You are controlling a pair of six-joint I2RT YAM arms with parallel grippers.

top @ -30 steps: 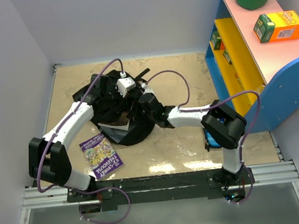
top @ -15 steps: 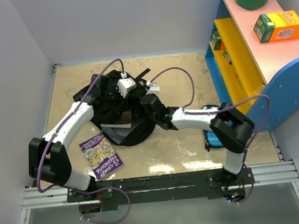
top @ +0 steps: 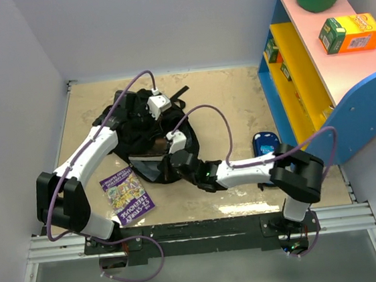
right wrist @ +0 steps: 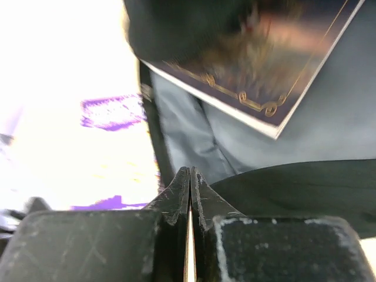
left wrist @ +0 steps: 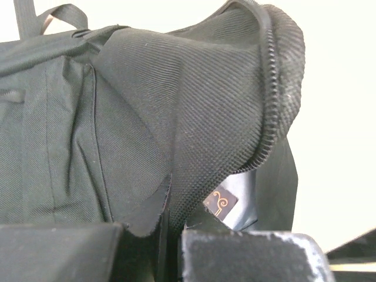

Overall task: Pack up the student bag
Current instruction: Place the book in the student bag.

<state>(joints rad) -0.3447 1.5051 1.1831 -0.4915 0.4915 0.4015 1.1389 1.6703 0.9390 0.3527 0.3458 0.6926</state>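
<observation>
The student bag (top: pixel 135 128) was pinched by the left gripper (left wrist: pixel 151 231); the right gripper (right wrist: pixel 189 178) was closed empty at its mouth; a purple book (top: pixel 128 196) was seen lower left.

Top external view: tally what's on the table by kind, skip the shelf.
Books: 2 (purple book on the table, dark book inside the bag)
Student bag: 1
Pencil case: 1
Total: 4
</observation>
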